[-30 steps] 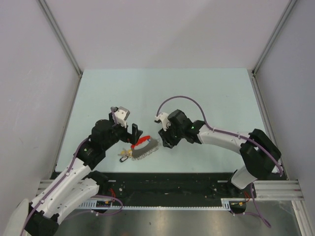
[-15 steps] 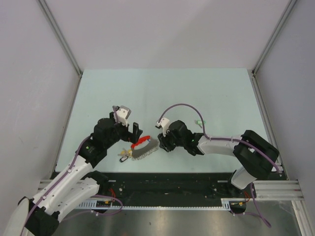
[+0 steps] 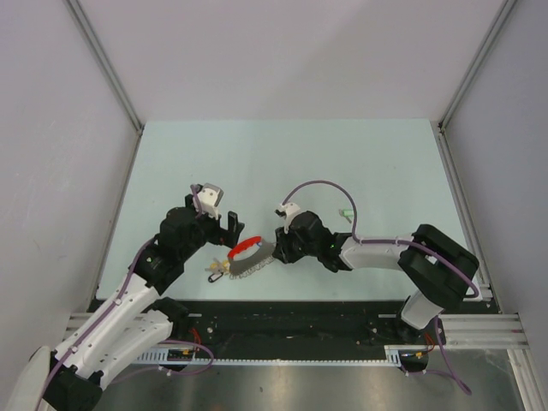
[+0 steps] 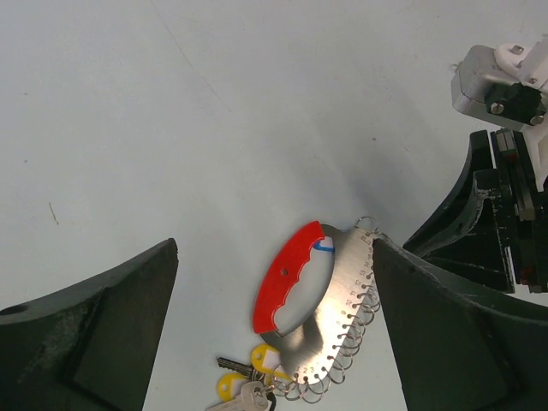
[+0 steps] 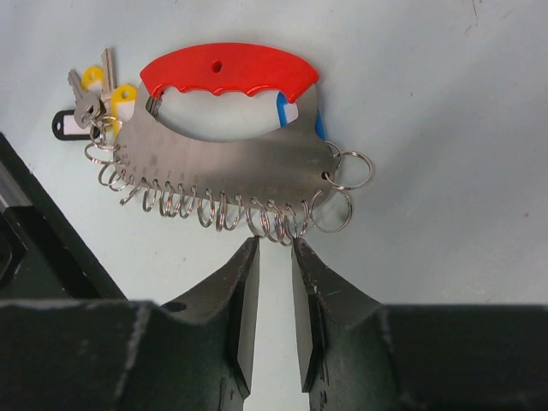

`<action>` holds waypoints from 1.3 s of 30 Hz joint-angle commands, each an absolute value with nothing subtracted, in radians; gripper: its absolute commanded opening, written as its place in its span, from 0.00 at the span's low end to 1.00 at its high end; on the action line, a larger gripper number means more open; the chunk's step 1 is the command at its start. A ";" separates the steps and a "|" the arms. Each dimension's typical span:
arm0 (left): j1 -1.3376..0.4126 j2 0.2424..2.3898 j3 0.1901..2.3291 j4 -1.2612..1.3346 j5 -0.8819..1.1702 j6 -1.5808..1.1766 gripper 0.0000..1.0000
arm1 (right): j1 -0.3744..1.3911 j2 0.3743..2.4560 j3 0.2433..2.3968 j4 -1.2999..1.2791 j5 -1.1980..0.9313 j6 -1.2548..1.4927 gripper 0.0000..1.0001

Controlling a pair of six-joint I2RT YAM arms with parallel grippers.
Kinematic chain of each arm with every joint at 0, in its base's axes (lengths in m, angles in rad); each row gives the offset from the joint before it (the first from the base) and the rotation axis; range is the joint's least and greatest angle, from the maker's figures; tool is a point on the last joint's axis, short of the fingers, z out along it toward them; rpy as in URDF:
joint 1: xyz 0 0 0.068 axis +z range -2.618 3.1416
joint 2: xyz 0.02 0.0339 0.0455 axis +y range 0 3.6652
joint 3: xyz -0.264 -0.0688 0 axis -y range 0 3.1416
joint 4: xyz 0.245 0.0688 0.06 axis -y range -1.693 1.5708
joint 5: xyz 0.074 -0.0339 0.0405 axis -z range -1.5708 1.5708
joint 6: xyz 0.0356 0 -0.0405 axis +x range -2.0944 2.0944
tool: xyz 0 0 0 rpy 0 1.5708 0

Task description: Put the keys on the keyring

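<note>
The keyring (image 5: 231,163) is a silver plate with a red handle (image 4: 287,287) and a row of small wire rings, lying flat with yellow and black tags (image 4: 257,368) at one end. A blue key head (image 5: 318,124) peeks from under the handle. The green key (image 3: 345,214) lies alone on the mat to the right. My left gripper (image 4: 274,248) hangs wide open high up, behind the keyring (image 3: 248,255) and to its left. My right gripper (image 5: 276,244) has its jaws a narrow gap apart, tips right at the ring row, with nothing clamped between them.
The pale green mat (image 3: 282,163) ends at a black rail (image 3: 291,321) close in front of the keyring. The right arm's cable (image 3: 321,184) loops over the mat near the green key. Grey walls enclose the sides and back.
My right gripper slid left and nearer to the keyring's ring edge and its jaws narrowed. The arm's shift uncovered the green key. The left gripper barely moved.
</note>
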State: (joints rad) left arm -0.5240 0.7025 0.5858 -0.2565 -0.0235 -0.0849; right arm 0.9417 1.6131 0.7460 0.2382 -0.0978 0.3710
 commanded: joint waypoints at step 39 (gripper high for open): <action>-0.520 0.692 0.598 -0.258 -0.009 -0.077 1.00 | 0.907 1.606 0.884 0.003 0.052 0.137 0.00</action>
State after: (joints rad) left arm -0.5240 0.6930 0.5858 -0.2565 -0.0231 -0.0788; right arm 0.8944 1.6264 0.8501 0.0532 -0.0185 0.1719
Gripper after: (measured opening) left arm 0.996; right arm 0.009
